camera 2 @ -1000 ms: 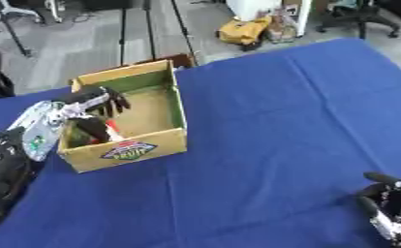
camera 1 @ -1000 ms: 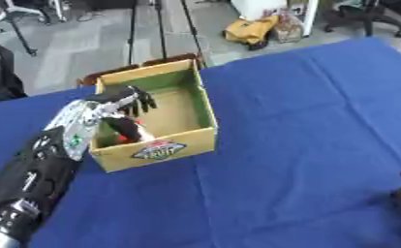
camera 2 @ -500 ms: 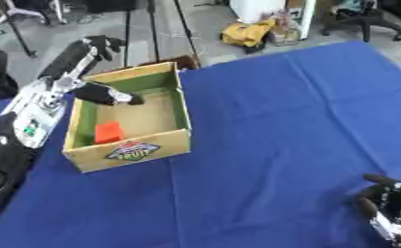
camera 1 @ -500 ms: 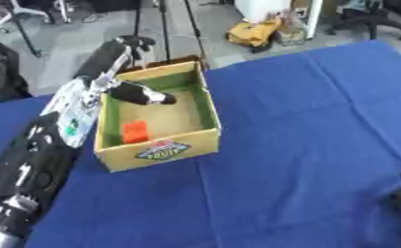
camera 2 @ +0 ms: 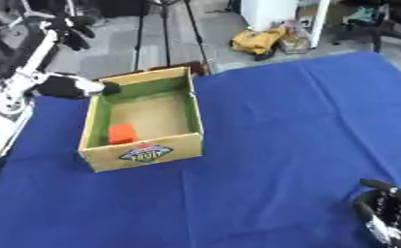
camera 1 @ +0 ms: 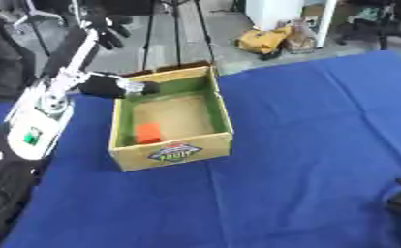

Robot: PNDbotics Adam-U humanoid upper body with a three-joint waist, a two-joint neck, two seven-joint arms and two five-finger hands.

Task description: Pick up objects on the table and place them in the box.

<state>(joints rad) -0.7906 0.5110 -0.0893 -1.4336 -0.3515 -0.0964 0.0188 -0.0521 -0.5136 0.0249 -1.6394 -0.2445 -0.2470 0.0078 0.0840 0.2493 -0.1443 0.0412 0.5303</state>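
An open cardboard box with green inner walls stands on the blue table, left of the middle. An orange block lies on the box floor in its near left corner. My left arm rises from the lower left along the box's left side. Its hand is high above and beyond the box's far left corner, fingers relaxed and holding nothing. A black part of the arm juts over the box's left rim. My right hand rests at the lower right corner, fingers up, holding nothing.
Beyond the table's far edge lies grey floor with tripod legs, a yellow bag and a chair. Blue cloth stretches to the right of the box and in front of it.
My left hand was down inside the box over the orange block; it has lifted up and away toward the far left. The block stays on the box floor.
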